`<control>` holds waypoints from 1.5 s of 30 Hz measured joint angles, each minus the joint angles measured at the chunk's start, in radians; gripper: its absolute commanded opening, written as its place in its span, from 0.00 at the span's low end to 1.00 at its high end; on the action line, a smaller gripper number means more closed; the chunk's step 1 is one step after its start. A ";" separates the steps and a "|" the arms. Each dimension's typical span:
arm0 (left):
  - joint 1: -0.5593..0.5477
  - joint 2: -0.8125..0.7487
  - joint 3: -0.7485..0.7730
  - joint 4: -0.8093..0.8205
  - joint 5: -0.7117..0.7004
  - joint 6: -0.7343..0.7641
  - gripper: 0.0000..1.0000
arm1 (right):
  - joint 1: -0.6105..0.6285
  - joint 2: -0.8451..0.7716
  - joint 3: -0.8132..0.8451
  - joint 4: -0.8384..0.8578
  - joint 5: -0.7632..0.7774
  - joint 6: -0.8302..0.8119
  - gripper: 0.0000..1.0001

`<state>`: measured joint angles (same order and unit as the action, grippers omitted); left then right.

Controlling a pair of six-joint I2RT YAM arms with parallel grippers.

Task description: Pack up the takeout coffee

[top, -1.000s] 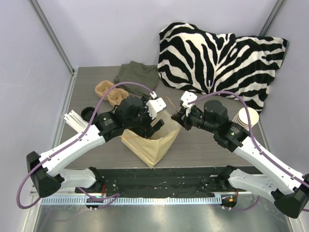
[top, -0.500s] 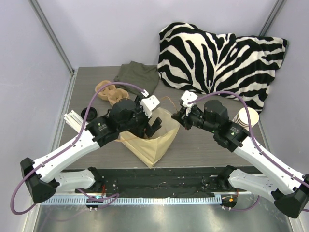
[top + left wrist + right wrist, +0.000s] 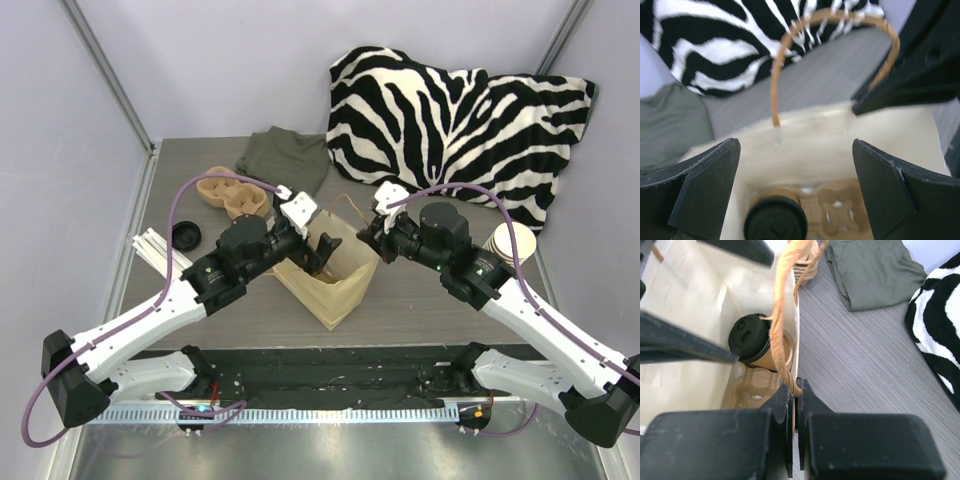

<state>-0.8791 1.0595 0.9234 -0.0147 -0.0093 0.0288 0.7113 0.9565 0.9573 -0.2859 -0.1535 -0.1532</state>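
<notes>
Left tool (image 3: 797, 182) is held wide open and empty just above the mouth of the paper bag (image 3: 336, 290), with one finger seen at each side of the opening. Right tool (image 3: 794, 392) is pinched shut on the bag's rim, at the foot of the twisted paper handle (image 3: 780, 315). Takeout coffee (image 3: 751, 338) is seen deep inside the bag, at its bottom, seated in one slot of what looks like a pulp cup holder (image 3: 840, 212). Its black lid is turned up towards the bag's mouth, so its long axis is judged to run roughly from bottom to mouth; a slight lean cannot be ruled out. The cup is judged light, thin-walled and easily crushed, with a press-on lid that could be popped off. A gentle hold around the paper wall below the lid is advised, not on the lid itself
</notes>
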 measured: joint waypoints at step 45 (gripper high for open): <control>0.655 0.047 0.297 -0.490 -0.064 -0.149 0.94 | 0.000 -0.084 -0.010 0.016 -0.179 -0.293 0.01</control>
<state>-0.2237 1.1069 1.2205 -0.5049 -0.0731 -0.1204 0.7113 0.8726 0.9478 -0.2695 -0.3328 -0.4461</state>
